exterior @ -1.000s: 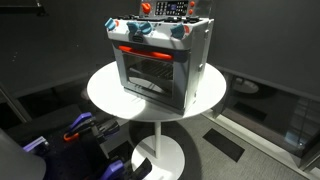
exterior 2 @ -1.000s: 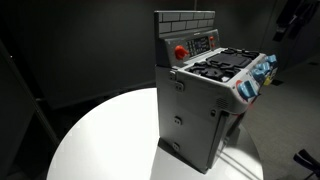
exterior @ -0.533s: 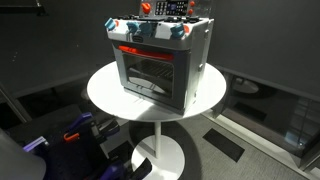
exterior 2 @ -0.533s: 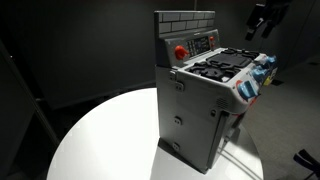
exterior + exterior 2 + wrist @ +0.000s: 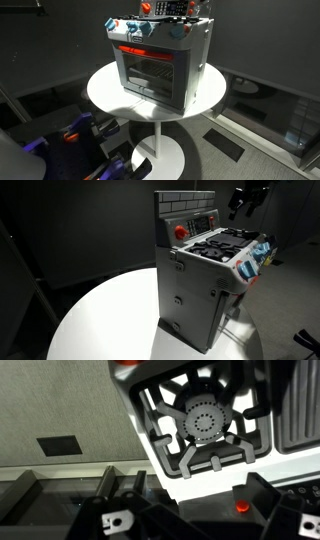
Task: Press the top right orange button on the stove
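On the white table (image 5: 90, 320) the stove (image 5: 203, 280) stands upright, its orange buttons (image 5: 181, 232) on the raised back panel (image 5: 203, 223). The gripper (image 5: 248, 197) hovers above and to the right of it, touching nothing; its jaws are parted. We judge the stove light, hollow plastic, apt to slide or tip on the smooth top, so no grasp is needed: a short, gentle fingertip push straight onto the top right one

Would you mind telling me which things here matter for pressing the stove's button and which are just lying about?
Job: stove, its back button panel, gripper.
Lying about: round white table under it, blue-and-black gear on the floor.
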You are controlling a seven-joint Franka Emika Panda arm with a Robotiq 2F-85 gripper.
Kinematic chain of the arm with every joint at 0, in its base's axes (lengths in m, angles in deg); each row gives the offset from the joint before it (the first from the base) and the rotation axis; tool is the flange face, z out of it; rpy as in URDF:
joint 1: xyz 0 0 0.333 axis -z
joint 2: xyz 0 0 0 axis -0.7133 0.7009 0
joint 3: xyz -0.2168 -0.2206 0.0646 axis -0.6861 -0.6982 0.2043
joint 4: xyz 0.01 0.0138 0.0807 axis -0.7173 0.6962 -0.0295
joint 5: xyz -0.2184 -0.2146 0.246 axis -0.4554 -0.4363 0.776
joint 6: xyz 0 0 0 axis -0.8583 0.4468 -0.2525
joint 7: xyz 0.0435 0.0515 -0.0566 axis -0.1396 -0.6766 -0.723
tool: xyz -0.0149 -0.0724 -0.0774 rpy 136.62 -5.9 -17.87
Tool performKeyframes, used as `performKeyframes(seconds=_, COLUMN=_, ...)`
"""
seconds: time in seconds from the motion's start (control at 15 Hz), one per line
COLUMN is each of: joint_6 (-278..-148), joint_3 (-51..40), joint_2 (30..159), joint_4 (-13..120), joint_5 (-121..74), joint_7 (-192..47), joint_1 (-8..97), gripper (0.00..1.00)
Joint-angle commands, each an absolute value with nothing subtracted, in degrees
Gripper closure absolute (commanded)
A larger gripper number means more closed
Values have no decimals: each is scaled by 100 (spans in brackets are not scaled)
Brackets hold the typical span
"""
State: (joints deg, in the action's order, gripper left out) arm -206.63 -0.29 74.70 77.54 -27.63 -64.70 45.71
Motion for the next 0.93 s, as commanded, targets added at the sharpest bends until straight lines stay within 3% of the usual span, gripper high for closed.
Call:
performKeyframes(seconds=0.0, joint_6=-20590, joint_3=-25, joint_2=7872, joint_4=7255, joint_5=-2990, joint_7=-6170, joint_1=4559, gripper=0)
performKeyframes(seconds=0.87, joint_6=-20570, joint_3=-82, joint_2=8632, joint_4=6397, joint_5=-2961, joint_7=-6151, joint_1=4408, gripper=0)
